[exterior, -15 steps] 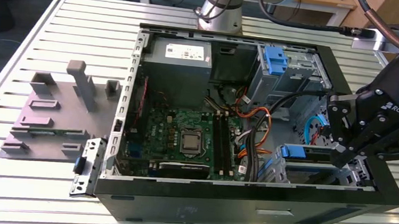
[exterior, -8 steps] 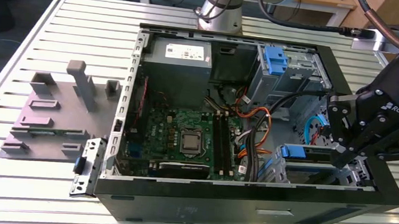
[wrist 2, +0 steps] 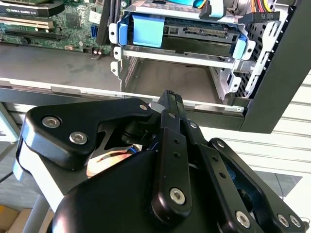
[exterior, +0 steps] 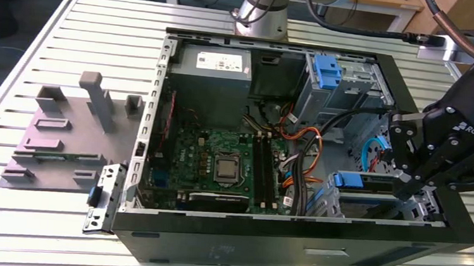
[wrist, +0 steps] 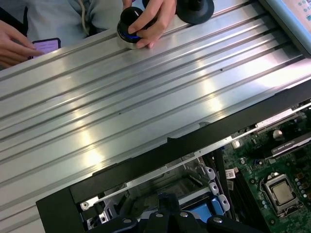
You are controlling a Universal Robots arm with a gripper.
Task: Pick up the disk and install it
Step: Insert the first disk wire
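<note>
The black gripper (wrist 2: 167, 99) looms closest in the second wrist view, its fingers pressed together with nothing between them, its tip just outside the drive cage (wrist 2: 233, 73). The disk (wrist 2: 194, 34) sits in the cage's upper slot, its blue carrier frame facing out, above an unfilled lower bay.

In the exterior view, from the left: a grey fixture block (exterior: 59, 132) on the slatted table (exterior: 10, 217), then the open computer case (exterior: 296, 239) with its power supply (exterior: 215, 68) and motherboard (exterior: 217, 163), then the disk (exterior: 360, 184) near the case's right wall, the gripper (exterior: 407, 178) just beside it.

In the first wrist view, a person's hand (wrist: 153, 19) holds a black knob (wrist: 130, 29) at the table edge.
</note>
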